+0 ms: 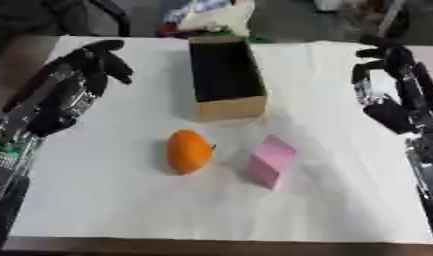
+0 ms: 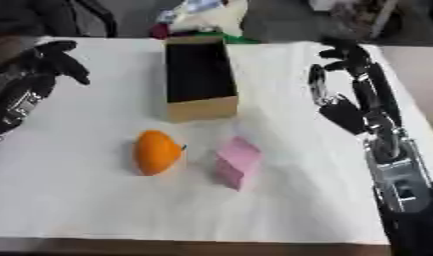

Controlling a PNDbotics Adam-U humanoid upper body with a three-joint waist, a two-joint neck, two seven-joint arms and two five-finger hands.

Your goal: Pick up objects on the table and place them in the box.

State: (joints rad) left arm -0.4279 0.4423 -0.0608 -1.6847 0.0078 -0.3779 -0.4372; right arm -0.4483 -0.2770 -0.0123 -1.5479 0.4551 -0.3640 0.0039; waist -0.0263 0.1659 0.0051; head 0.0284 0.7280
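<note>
Table [image 1: 97, 210] covered in white lies bare along its near edge; a little farther in sit the two things to be picked: an orange fruit [image 1: 188, 151], oval and lying on its side, and just beside it to the right, apart from it, a pink block [image 1: 272, 161] standing askew on one face. Neither is touched. Beyond them, toward the far middle, the box [image 1: 225, 76] stands open-topped, dark inside, with tan walls; nothing can be seen in it. The left hand [image 1: 86, 70] hangs at the left side, level with the box, fingers drooping and slack, holding nothing. The right hand [image 2: 355, 100] is at the right side, fingers up and spread, also empty. Both hands are well apart from fruit and block. By these signs the picking has not yet begun, or a fresh pick is about to start. The next move calls for one hand to come inward and down: the left hand suits the fruit, the right hand the block, then a carry to the box.
</note>
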